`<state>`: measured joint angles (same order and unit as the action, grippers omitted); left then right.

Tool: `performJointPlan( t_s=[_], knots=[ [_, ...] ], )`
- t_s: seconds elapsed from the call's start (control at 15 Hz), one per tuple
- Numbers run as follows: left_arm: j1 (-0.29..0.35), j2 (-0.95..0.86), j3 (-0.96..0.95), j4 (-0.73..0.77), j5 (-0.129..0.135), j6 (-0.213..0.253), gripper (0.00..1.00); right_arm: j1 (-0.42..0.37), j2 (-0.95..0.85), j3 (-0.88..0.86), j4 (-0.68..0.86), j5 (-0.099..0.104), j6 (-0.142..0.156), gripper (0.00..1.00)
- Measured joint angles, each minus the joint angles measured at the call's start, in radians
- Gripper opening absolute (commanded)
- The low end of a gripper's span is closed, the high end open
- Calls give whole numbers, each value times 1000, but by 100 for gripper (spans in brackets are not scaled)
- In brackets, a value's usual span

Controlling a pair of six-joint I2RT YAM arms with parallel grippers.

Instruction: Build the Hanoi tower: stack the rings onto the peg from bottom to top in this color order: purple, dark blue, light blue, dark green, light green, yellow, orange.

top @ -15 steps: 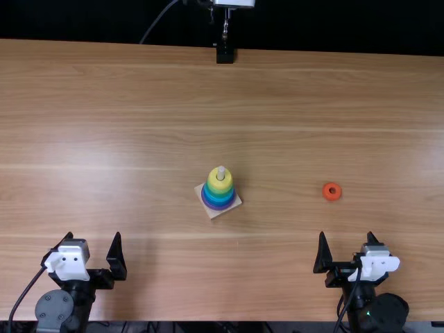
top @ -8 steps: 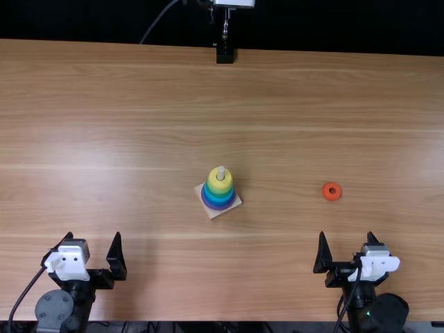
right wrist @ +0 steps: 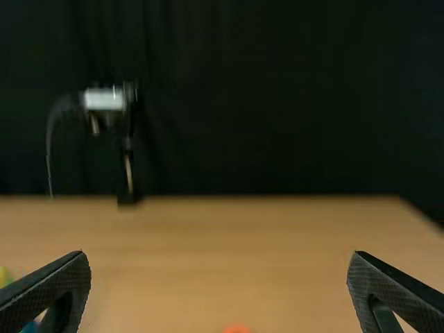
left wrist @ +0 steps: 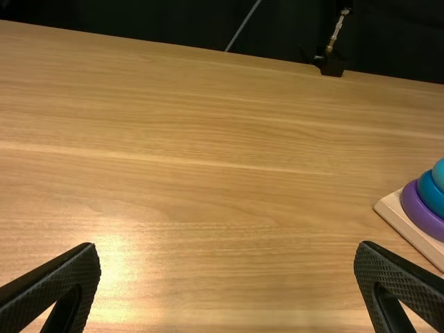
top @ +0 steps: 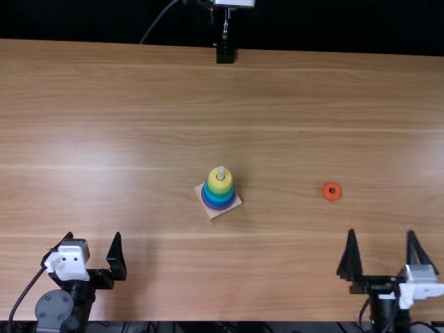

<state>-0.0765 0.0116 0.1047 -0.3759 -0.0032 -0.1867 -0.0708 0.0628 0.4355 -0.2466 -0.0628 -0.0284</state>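
Tower [top: 219, 191] yellow-topped; orange ring [top: 326, 195] on table [top: 139, 104], apart.

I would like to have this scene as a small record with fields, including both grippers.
task stage: orange ring not yet stacked
orange ring: flat on the table, right of the tower, apart from it
tower top: yellow ring, peg tip rising through it
tower bottom: purple ring, on the wooden base
left gripper: fingers open, empty
right gripper: fingers open, empty
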Motion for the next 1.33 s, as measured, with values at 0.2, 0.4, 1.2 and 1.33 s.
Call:
performJointPlan(
  t_s=[0.2, 0.4, 1.2, 1.33],
  knots=[
    [0, 0, 0, 0, 0, 0, 100, 0, 171, 167, -35, 11, 0, 100],
    [0, 0, 0, 0, 0, 0, 100, 0, 406, 336, -173, 15, 0, 100],
    [0, 0, 0, 0, 0, 0, 100, 0, 1306, 716, -372, 112, 276, 100],
    [0, 0, 0, 0, 0, 0, 100, 0, 1393, 716, -383, 112, 291, 100]
  ],
)
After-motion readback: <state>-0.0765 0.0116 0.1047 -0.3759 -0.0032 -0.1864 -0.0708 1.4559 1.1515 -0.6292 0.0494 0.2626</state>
